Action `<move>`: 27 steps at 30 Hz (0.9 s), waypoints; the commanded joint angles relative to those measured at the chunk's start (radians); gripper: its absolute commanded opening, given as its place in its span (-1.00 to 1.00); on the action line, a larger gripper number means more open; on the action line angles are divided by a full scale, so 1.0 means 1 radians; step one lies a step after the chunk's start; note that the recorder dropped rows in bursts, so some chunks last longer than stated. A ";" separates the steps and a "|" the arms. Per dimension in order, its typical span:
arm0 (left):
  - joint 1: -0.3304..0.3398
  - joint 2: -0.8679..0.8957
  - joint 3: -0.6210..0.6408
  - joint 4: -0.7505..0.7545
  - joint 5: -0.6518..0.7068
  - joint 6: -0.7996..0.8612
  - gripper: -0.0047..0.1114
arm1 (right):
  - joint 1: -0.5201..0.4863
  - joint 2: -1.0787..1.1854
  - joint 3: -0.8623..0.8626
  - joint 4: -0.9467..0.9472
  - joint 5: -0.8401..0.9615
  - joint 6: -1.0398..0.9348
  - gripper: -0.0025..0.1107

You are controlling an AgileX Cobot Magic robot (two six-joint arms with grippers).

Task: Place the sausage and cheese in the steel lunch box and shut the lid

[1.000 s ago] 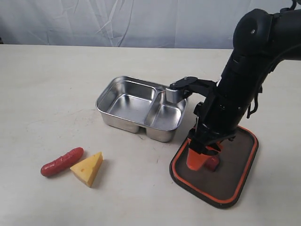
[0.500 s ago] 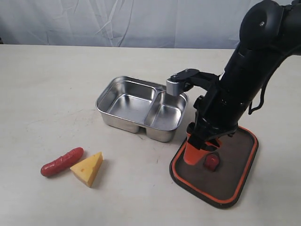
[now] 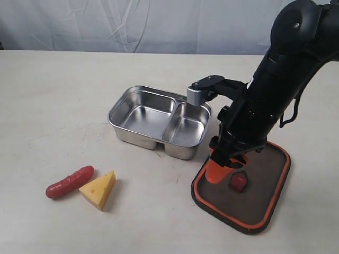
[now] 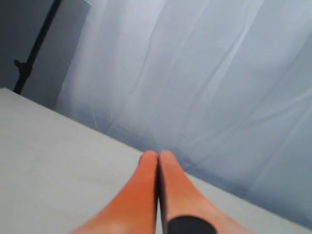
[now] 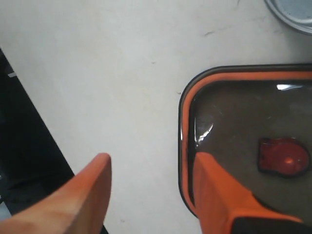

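Steel lunch box (image 3: 139, 138) sits open on the surface (image 3: 63, 90); both compartments are empty. The sausage (image 3: 69, 181) and cheese (image 3: 99, 189) lie together on the surface, well apart from the box, off the corner of its larger compartment; not yet loaded. The lid (image 3: 263, 191) lies flat just beside the box's smaller compartment, orange seal facing up, valve (image 3: 238, 181) showing at centre. Right pincer (image 3: 218, 172) is well above the lid's front edge. In the wrist view it is half open and holding nothing (image 5: 152, 161): one finger is over bare surface outside the lid (image 5: 234, 112), the other inside the rim, short of the valve (image 5: 284, 155). Contact with lid or surface: none. Left pincer (image 4: 157, 155) has its fingers pressed together with nothing between them, aimed at the backdrop; it does not show in the exterior view. Judgement: step in hand is a rim grasp on the lid. To do it well, lower until the outer finger reaches the surface beside the rim, keep the inner finger clear of the valve, and close squarely across seal and rim, since a shallow bite on so thin an edge could slip. Lift level. Hold the lid off the box until sausage and cheese are inside.
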 commanded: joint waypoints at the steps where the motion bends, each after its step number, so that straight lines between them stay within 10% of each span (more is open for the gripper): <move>1: -0.003 0.171 -0.241 0.068 0.381 0.124 -0.92 | 0.000 -0.009 -0.004 -0.045 -0.032 -0.008 -0.07; 9: -0.003 0.830 -0.637 -0.034 0.890 0.587 -0.92 | 0.000 -0.009 -0.004 -0.070 -0.058 -0.008 -0.07; 14: -0.003 1.149 -0.643 -0.139 0.909 0.718 -0.86 | 0.000 -0.009 -0.004 -0.066 -0.084 -0.008 -0.07; 20: -0.090 1.313 -0.643 -0.222 0.990 1.022 0.16 | 0.000 -0.009 -0.004 -0.066 -0.123 -0.008 -0.07; 27: -0.186 1.410 -0.643 -0.087 0.847 1.029 0.17 | 0.000 -0.009 -0.004 -0.066 -0.125 -0.008 -0.07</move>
